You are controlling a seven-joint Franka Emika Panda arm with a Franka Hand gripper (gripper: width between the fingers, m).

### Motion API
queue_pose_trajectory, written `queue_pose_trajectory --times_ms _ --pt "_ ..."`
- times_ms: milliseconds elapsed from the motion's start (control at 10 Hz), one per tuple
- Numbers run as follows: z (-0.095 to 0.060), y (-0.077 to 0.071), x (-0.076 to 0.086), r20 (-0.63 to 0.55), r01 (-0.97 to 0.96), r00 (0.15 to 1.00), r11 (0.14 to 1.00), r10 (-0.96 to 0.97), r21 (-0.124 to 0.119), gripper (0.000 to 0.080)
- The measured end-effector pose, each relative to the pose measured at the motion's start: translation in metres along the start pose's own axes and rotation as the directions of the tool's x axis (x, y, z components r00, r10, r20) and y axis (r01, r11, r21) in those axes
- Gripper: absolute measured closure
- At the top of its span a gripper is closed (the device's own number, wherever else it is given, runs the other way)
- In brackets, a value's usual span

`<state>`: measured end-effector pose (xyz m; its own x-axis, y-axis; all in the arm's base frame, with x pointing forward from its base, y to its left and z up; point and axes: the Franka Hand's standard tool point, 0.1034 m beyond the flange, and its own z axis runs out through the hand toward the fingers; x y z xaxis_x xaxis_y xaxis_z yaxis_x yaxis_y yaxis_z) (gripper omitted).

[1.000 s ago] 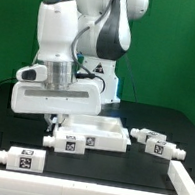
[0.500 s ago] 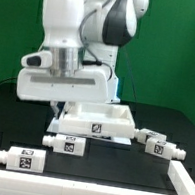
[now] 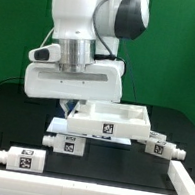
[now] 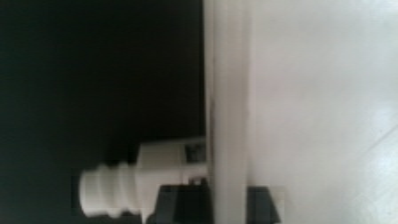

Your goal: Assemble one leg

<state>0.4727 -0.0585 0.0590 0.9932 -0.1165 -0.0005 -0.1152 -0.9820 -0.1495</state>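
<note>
My gripper (image 3: 71, 107) is shut on the edge of the white square tabletop (image 3: 112, 120) and holds it tilted, a little above the black table. In the wrist view the tabletop (image 4: 294, 100) fills one side, its edge running between my dark fingers (image 4: 182, 200); my gripper (image 4: 217, 200) clamps that edge. Four white legs with marker tags lie on the table: one near the exterior view's front left (image 3: 21, 158), one under the tabletop (image 3: 66, 144), two at the exterior view's right (image 3: 165, 148). One leg's threaded end also shows in the wrist view (image 4: 128, 182), beside my fingers.
A white raised rim (image 3: 81, 192) borders the table at the front and the exterior view's right side (image 3: 183, 177). A green curtain hangs behind the arm.
My arm has risen and moved toward the exterior view's right, carrying the tabletop up and to the right. The legs have not moved.
</note>
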Motion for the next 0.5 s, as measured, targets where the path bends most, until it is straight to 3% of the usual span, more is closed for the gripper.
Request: queue_pose_trajectory --times_ms 100,200,500 --pt "0.004 -0.012 0.027 0.015 0.016 1.000 1.000 -0.017 0.025 0.0745" --pt "0.008 -0.022 0.039 0.046 0.021 0.999 0.999 -0.023 0.044 0.0745" --pt "0.010 -0.023 0.038 0.051 0.026 0.998 0.999 -0.029 0.047 0.0745"
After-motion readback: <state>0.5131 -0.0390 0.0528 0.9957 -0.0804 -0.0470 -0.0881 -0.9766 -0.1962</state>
